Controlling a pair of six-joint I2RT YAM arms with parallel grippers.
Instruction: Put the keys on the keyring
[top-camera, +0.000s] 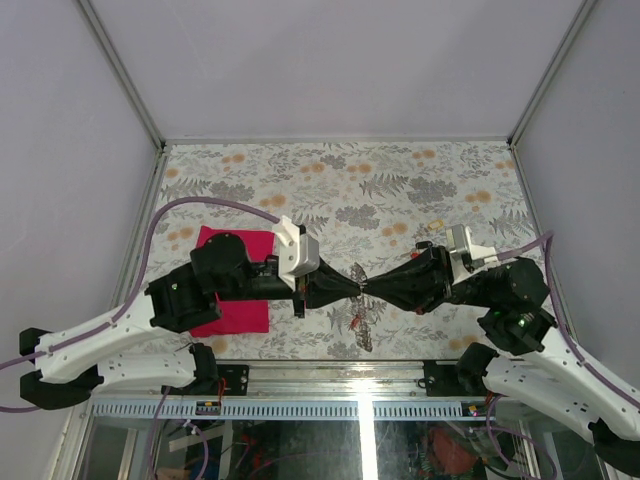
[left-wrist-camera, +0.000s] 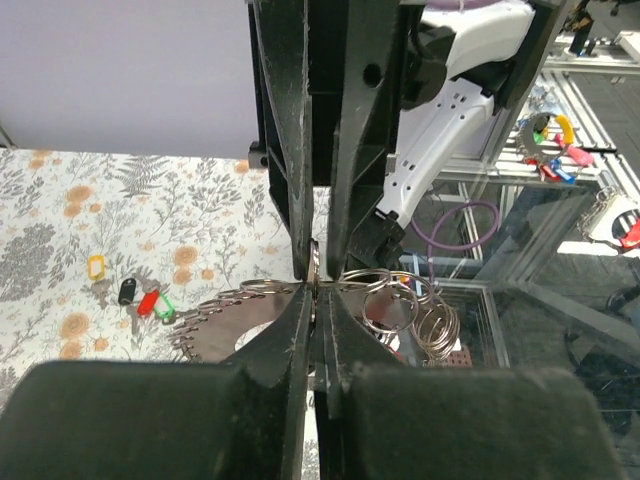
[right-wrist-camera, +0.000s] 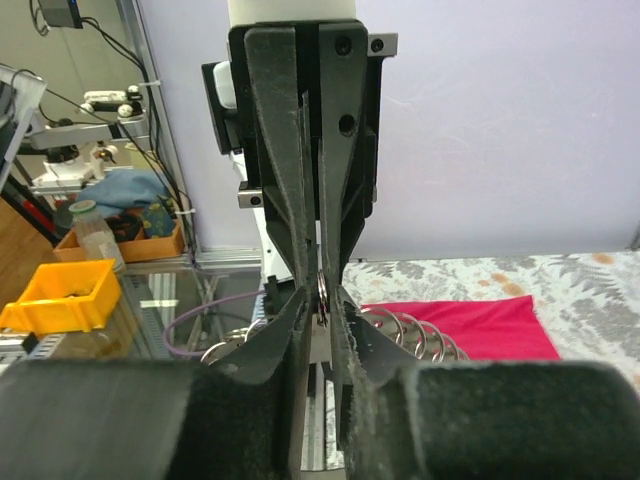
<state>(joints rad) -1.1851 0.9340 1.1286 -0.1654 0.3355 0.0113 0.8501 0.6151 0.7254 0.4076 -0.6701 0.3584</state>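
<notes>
Silvery metal keyring (left-wrist-camera: 400, 302), chain loop with bunch of split rings, pinched edge-on in mid-air where two black grippers meet tip to tip; rest trails toward near table edge. Jaws of left gripper (left-wrist-camera: 312, 297) clamped on it; right gripper (right-wrist-camera: 322, 300) narrow around same ring, grip unclear. Tiny keys (left-wrist-camera: 140, 297) with yellow, black, red and green heads lie in row on floral table (left-wrist-camera: 60, 215), apart. Orange tray (right-wrist-camera: 150, 245) off-table holds clear jar (right-wrist-camera: 97, 238), blue cloth (right-wrist-camera: 125, 190).
</notes>
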